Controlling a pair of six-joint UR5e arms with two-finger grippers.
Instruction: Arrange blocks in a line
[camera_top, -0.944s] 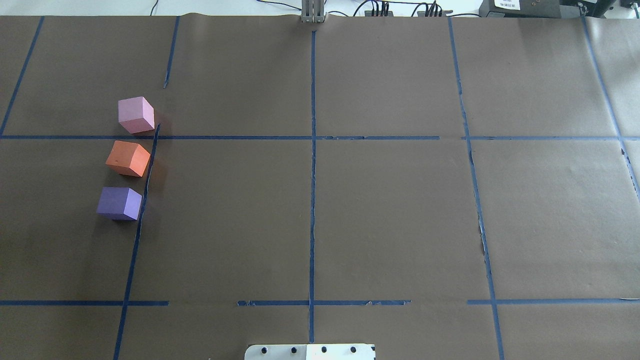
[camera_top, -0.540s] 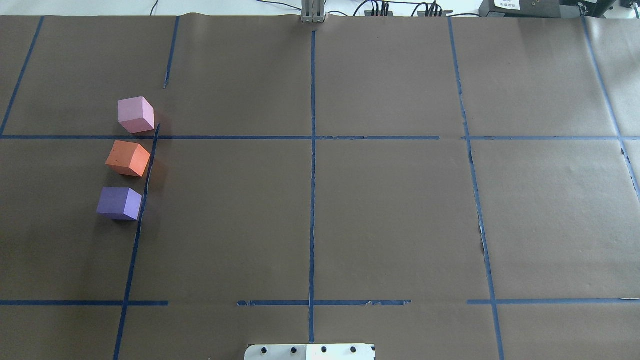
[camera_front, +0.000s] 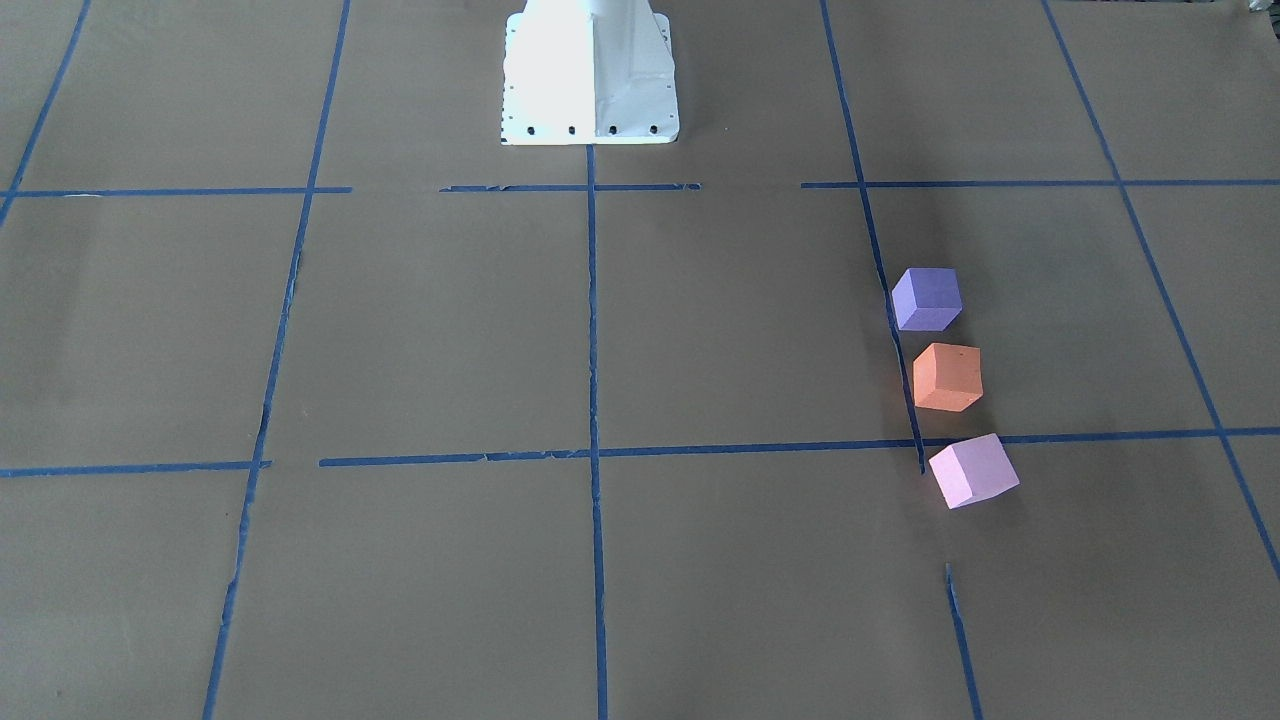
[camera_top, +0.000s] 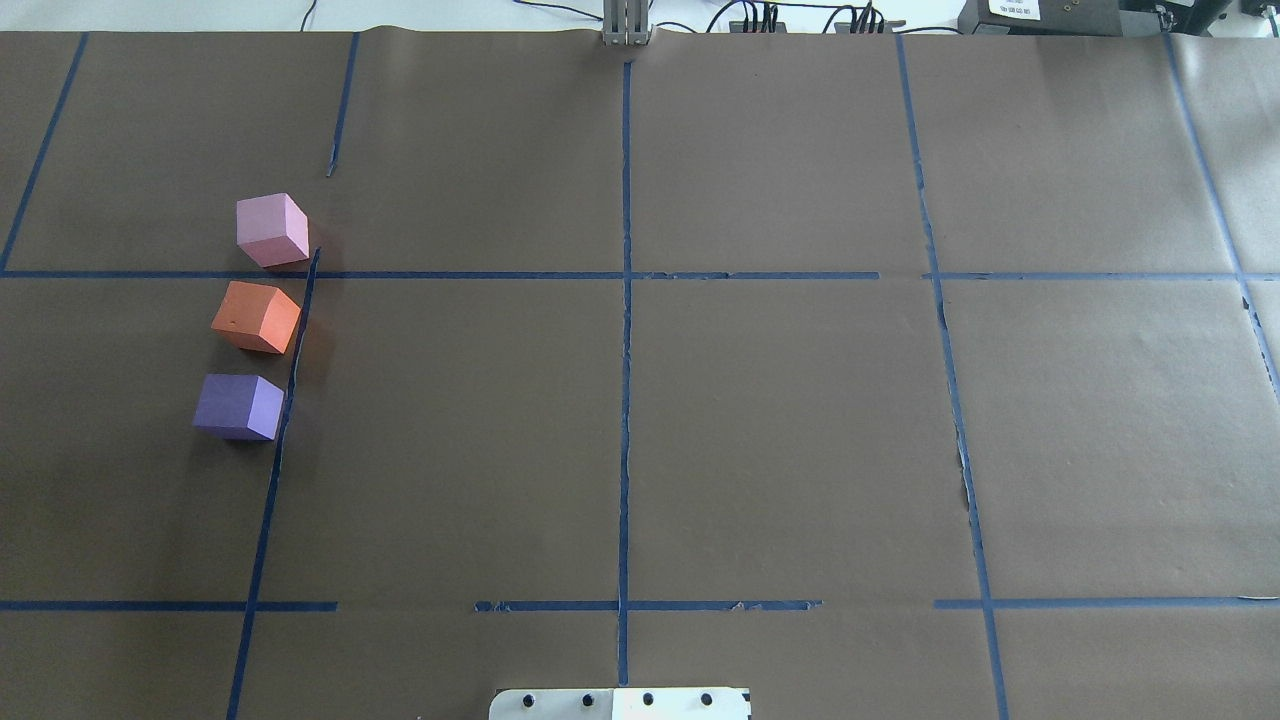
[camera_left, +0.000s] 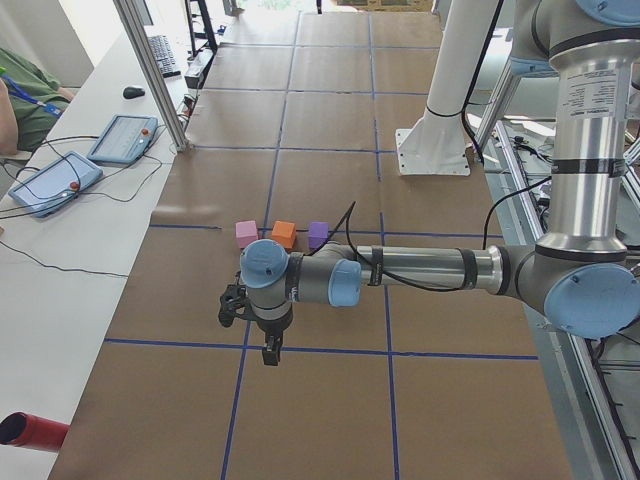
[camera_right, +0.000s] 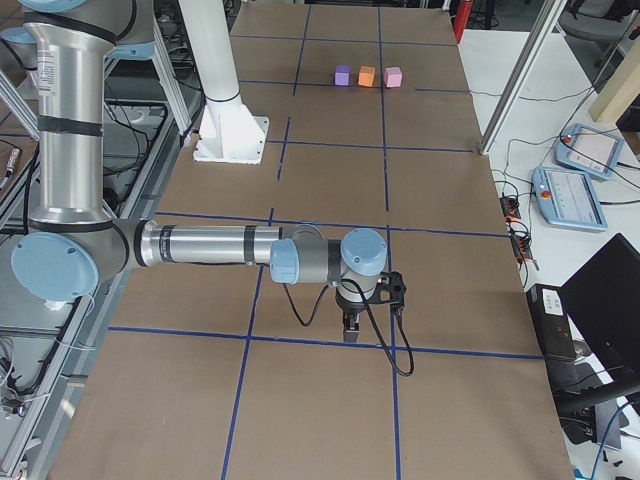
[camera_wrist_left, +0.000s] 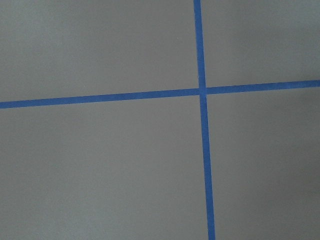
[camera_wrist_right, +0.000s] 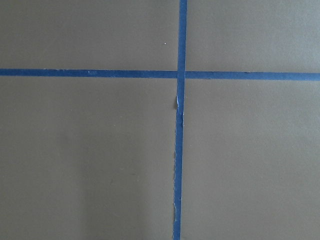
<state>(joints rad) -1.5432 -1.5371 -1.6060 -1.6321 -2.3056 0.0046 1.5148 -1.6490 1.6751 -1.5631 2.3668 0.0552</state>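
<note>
Three blocks stand in a near-straight row on the brown paper on my left side, small gaps between them: the pale pink block (camera_top: 271, 230) farthest from my base, the orange block (camera_top: 256, 316) in the middle, the violet-purple block (camera_top: 238, 406) nearest. The front-facing view shows them too: pink (camera_front: 972, 470), orange (camera_front: 947, 377), purple (camera_front: 926, 298). My left gripper (camera_left: 270, 350) shows only in the left side view, pointing down well off to the side of the row. My right gripper (camera_right: 350, 328) shows only in the right side view, far from the blocks. I cannot tell whether either is open or shut.
Blue tape lines (camera_top: 625, 300) divide the brown paper into squares. The white robot base plate (camera_front: 590, 75) stands at the near middle edge. Cables and a black box (camera_top: 1040, 15) lie beyond the far edge. Both wrist views show only paper and a tape crossing (camera_wrist_left: 202, 91).
</note>
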